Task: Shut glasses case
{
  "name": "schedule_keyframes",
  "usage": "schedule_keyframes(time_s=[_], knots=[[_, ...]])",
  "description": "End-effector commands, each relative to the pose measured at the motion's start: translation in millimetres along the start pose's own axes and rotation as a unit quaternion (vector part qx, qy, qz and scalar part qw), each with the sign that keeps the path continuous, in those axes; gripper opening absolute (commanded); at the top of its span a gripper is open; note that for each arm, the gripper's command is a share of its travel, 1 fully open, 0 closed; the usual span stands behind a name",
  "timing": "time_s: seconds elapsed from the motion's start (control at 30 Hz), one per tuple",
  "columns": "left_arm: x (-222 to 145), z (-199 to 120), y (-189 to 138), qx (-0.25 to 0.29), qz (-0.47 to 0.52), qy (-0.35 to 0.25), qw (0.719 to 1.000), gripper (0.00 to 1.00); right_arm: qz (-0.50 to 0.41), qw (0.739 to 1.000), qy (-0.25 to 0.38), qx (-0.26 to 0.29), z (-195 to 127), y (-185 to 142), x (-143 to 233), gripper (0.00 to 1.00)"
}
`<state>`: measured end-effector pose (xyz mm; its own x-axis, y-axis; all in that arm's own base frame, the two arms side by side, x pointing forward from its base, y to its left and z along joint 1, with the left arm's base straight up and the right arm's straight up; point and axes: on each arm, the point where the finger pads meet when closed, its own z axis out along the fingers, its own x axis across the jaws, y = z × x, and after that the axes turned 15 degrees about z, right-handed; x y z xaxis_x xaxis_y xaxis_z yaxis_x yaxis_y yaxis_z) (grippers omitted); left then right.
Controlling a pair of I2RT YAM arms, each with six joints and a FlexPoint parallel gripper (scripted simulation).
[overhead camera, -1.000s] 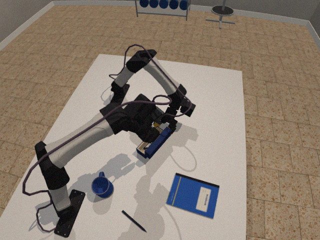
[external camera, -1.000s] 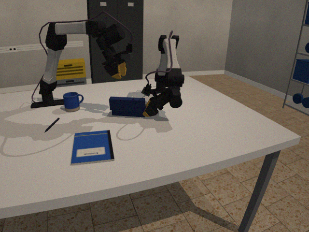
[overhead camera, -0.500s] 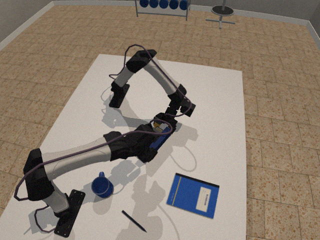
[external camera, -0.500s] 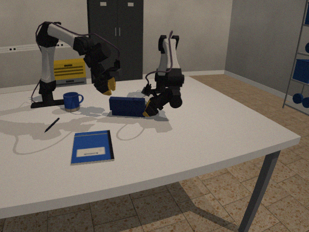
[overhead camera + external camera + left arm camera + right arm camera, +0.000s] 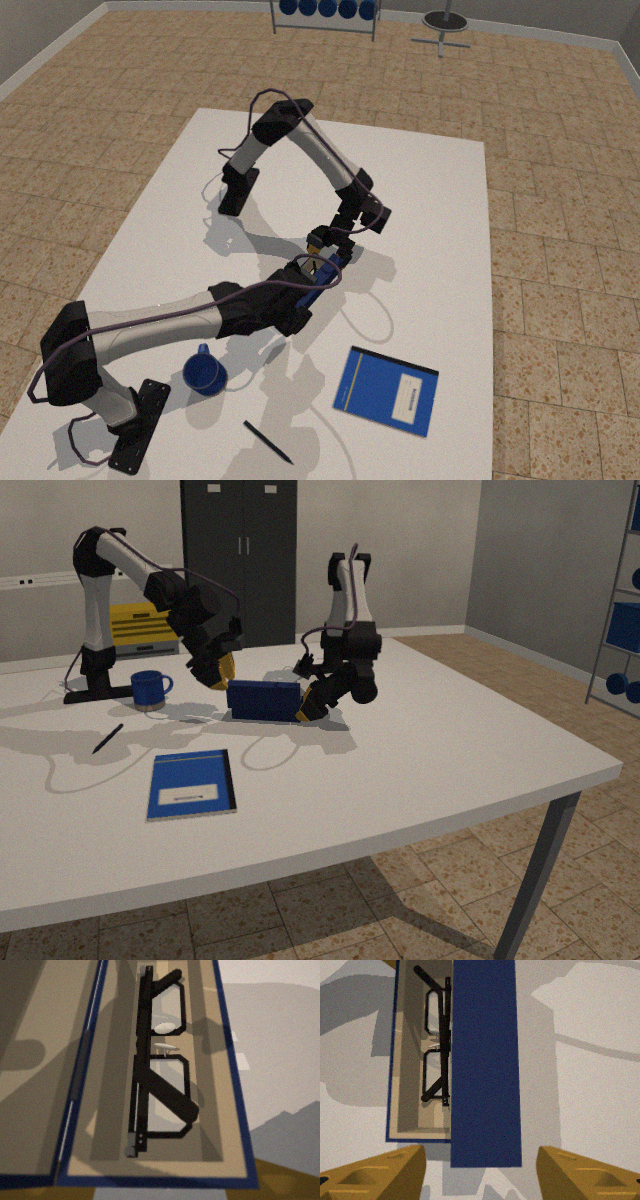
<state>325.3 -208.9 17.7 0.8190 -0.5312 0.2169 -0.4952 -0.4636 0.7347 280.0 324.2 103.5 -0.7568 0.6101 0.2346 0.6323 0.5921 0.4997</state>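
Note:
The blue glasses case (image 5: 310, 297) (image 5: 264, 702) is open, its lid (image 5: 486, 1060) raised along one long side of the beige-lined base (image 5: 160, 1181). Black glasses (image 5: 144, 1055) (image 5: 445, 1045) lie inside the base, temples partly folded. My left gripper (image 5: 303, 710) (image 5: 159, 1162) is shut on the base at one short end, a finger at each side. My right gripper (image 5: 226, 673) (image 5: 481, 1155) is open at the opposite end; its fingertips stand apart on either side of the lid's end in the right wrist view, with nothing held. Its fingers are hidden in the top view.
A blue mug (image 5: 205, 374) (image 5: 148, 689) stands near the right arm's base. A dark pen (image 5: 267, 442) (image 5: 107, 738) and a blue notebook (image 5: 374, 387) (image 5: 188, 774) lie on the white table (image 5: 439, 217) (image 5: 413, 769). The right arm reaches over the table beside the mug.

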Motion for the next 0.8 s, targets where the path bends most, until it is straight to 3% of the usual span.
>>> schedule_keyframes(time_s=[0.0,0.43,0.5,0.77], knots=[[0,3,-2,-0.001,-0.003,-0.004,1.000,0.48,-0.004,1.000,0.009,-0.011,11,5,4,0.56],[0,3,-2,-0.001,-0.003,-0.004,1.000,0.48,-0.005,1.000,0.009,-0.015,21,10,6,0.46],[0,3,-2,-0.001,-0.003,-0.004,1.000,0.48,-0.005,1.000,0.013,-0.013,22,8,6,0.33],[0,3,-2,-0.001,-0.003,-0.004,1.000,0.48,-0.006,1.000,0.013,-0.010,23,5,6,0.23]])
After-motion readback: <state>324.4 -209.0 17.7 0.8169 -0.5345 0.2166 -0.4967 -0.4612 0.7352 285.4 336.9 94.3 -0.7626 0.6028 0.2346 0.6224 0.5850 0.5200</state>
